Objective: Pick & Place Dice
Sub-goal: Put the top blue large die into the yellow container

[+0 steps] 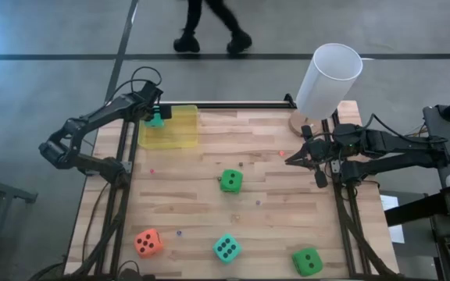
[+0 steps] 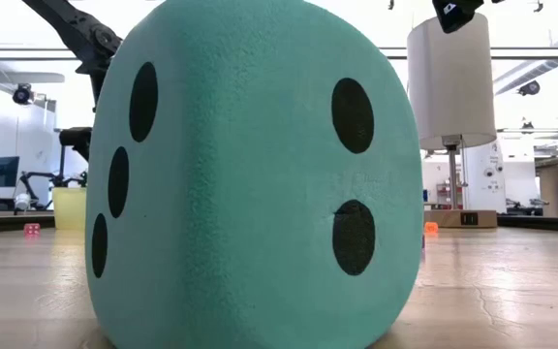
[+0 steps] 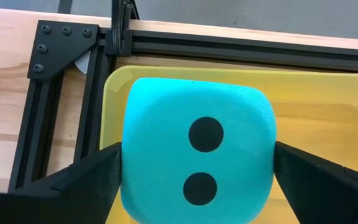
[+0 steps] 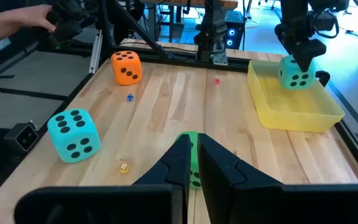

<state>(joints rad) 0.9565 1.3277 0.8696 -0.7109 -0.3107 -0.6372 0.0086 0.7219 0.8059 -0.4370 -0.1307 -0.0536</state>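
Note:
My left gripper [image 3: 197, 186] is at the table's far left corner, over the left end of the translucent yellow tray [image 1: 180, 134], and is open around a teal die [image 3: 197, 149]. A second teal die [image 1: 226, 248] sits near the front edge, filling the low view [image 2: 260, 174]. An orange-red die [image 1: 148, 243] and two green dice [image 1: 230, 180] [image 1: 307, 261] also sit on the wood. My right gripper [image 1: 289, 160] hangs shut above the table's right side, holding nothing, and points at the middle green die [image 4: 190, 137]. My left gripper has the teal die between its two fingers, one on each of two opposite sides [image 3: 129, 180]. The fingers [image 3: 92, 180] slant down from the table's left side. The die sits inside the tray's outline [image 4: 297, 73]. I cannot tell whether its underside touches the tray floor.
A tall white cylinder [image 1: 328, 78] on a wooden base stands at the far right. Tiny dice lie scattered on the wood, such as a blue one [image 4: 129, 97] and a yellow one [image 4: 123, 167]. A person [image 1: 209, 27] walks beyond the far edge. A hand [image 4: 17, 25] shows past the table.

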